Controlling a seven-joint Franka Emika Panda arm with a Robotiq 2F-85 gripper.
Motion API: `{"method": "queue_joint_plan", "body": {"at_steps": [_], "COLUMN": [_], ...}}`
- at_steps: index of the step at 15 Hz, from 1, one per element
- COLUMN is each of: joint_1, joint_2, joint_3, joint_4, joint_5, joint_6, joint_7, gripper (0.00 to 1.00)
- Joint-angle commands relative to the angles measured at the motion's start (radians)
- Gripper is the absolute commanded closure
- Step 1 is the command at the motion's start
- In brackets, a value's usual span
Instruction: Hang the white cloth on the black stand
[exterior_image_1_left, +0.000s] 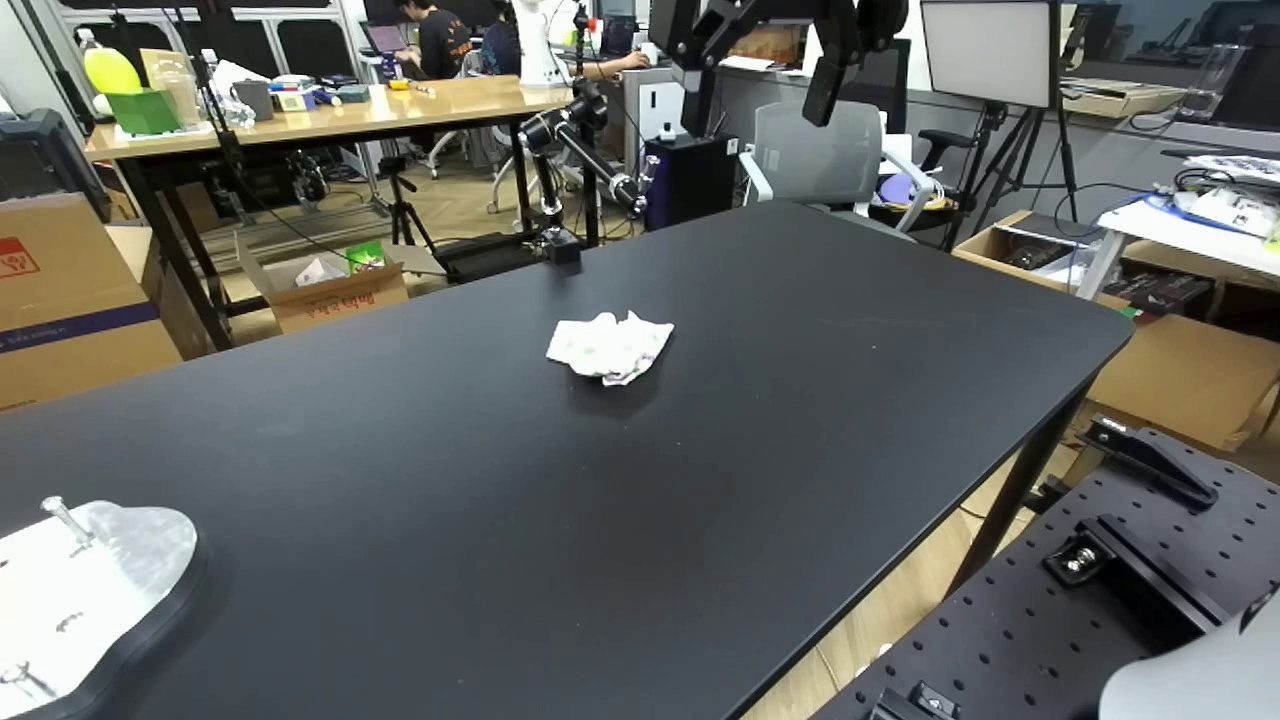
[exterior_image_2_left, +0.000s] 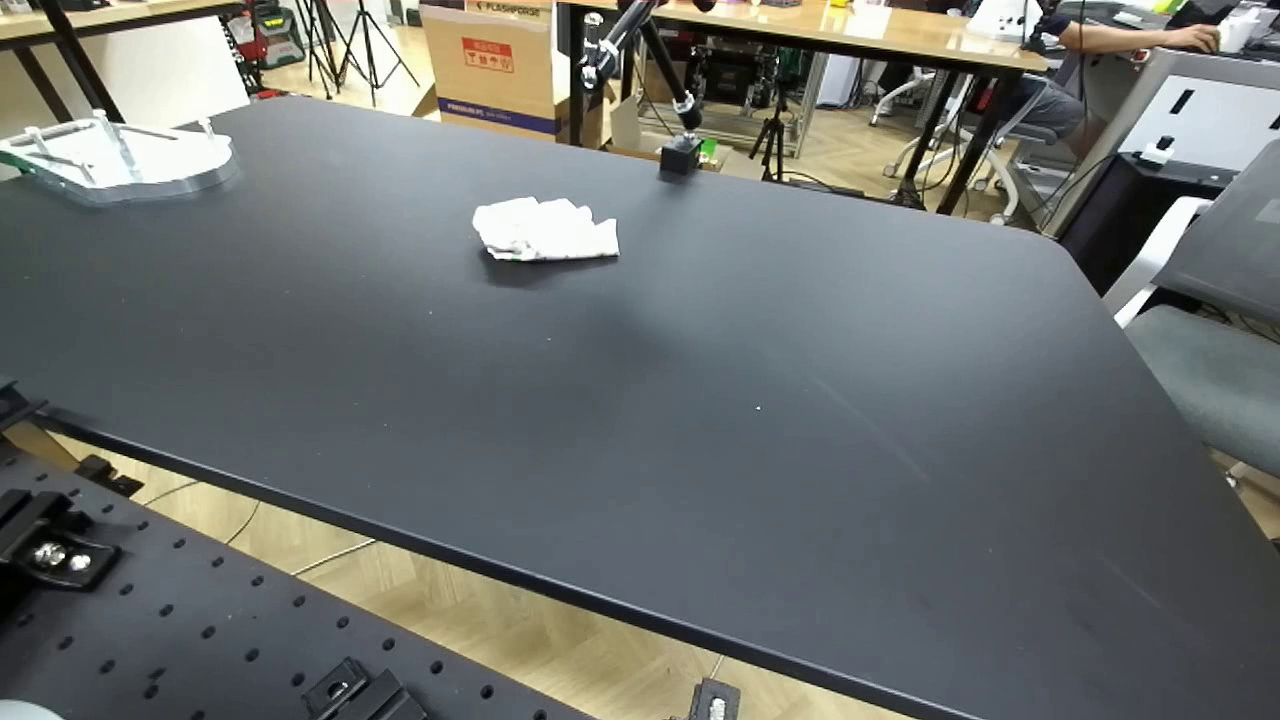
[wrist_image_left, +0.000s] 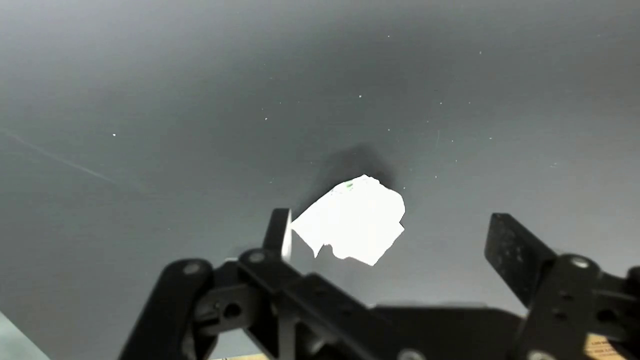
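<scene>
Gripper (exterior_image_1_left: 760, 105): in an exterior view, spread wide, holding nothing, high above the table (exterior_image_1_left: 480, 520).
Cloth (exterior_image_2_left: 545, 230): in an exterior view, lying on the table, crumpled, wider than tall, edges ragged.
Fingers (wrist_image_left: 515, 252): in the wrist view, one to each side of the cloth, which lies below, nearer the finger at picture left, its slightly longer axis running finger to finger.
Descent: probably near straight down.
White: in the wrist view, almost featureless glare, touched with green at one edge.
</scene>
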Motion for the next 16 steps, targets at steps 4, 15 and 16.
{"method": "queue_joint_plan", "body": {"at_steps": [4,15,16], "joint_1": [0.064,0.034,0.03], "joint_2": [0.353,0.468,0.487], "joint_3": [-0.122,-0.065,-0.058], "joint_4": [0.12,0.096,0.093], "joint_5": [-0.019,-0.121,-0.124], "joint_6": [0.094,0.36,0.403], "joint_7": [-0.285,-0.135,-0.108], "gripper": [0.0,0.0,0.0]}}
